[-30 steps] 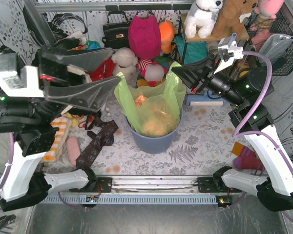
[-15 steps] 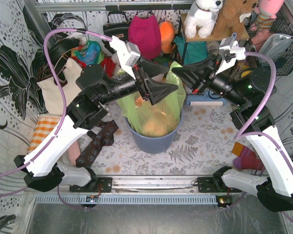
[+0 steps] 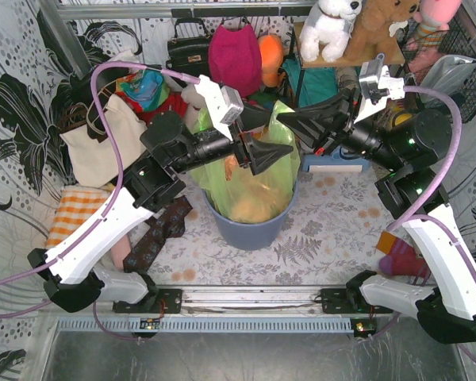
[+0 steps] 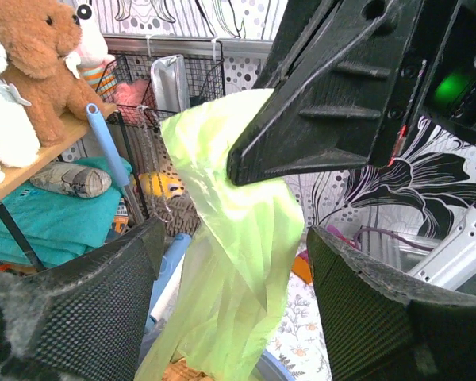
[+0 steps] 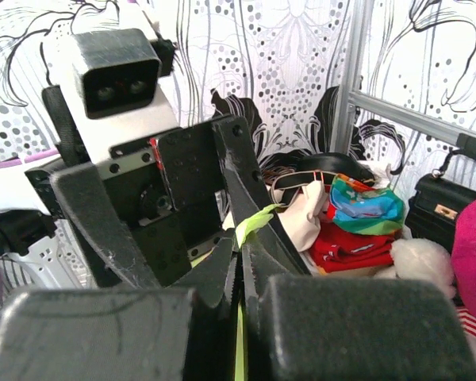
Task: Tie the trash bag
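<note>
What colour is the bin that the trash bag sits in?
Blue-grey; the bin shows best in the top external view, under the lime-green trash bag.

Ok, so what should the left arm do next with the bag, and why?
Probably close the left gripper on the trash bag flap: its open jaws stand either side of the flap, which the right gripper holds up, pinched shut.

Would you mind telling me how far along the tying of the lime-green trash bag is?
Done: one corner of the thin lime-green trash bag is lifted above the blue-grey round bin, pinched in the shut right gripper. In hand: the open left gripper has its fingers either side of that raised strip, not closed on it. Left: gathering the other side and tying; no knot is visible.
</note>
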### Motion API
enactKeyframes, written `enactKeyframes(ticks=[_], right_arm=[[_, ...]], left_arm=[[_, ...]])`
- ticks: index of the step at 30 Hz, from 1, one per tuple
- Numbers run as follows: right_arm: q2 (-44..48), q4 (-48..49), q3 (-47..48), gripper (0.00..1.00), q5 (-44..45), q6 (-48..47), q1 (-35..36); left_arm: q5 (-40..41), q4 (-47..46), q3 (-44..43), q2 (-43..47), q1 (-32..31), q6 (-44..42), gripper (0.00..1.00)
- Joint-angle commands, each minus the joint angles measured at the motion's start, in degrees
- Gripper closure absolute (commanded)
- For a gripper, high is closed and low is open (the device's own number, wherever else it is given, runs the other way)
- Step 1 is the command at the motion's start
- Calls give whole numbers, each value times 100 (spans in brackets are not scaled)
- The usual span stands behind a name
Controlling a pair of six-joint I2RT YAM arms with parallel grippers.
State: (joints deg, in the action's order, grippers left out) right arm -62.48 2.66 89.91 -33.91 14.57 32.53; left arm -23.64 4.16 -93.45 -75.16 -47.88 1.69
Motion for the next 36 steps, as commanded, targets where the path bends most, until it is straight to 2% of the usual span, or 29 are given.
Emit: enactKeyframes(ticks=[1,5,8,12,13,16,20,30,36], right_arm=[[-33,449,227,100,-331,187,-19],[-72,494,245,100,-396,238,-19],[-51,418,261,94,-241,204,-19],[112,247,184,57,116,16,-19],[173,212,146,49,201,-29,-19],[387,76,10,32,446,-177,-23],[772,-115,-370,24,616,-454,-17],[1516,649,-1826,19,-334,-1037,-17],[1249,915,-1915,20,-638,-1338,-18]], left_arm=[[-86,-747,202,38,24,-232,24],[-250,-1061,244,7,24,-242,38],[-456,-1107,222,-25,24,-256,60],[-631,-1209,336,65,27,-251,88],[-644,-1208,356,92,24,-249,92],[-842,-1199,412,168,24,-250,93],[-1101,-1190,478,260,24,-229,90],[-1371,-1490,687,556,24,-5,86],[-1576,-1645,727,607,24,134,86]])
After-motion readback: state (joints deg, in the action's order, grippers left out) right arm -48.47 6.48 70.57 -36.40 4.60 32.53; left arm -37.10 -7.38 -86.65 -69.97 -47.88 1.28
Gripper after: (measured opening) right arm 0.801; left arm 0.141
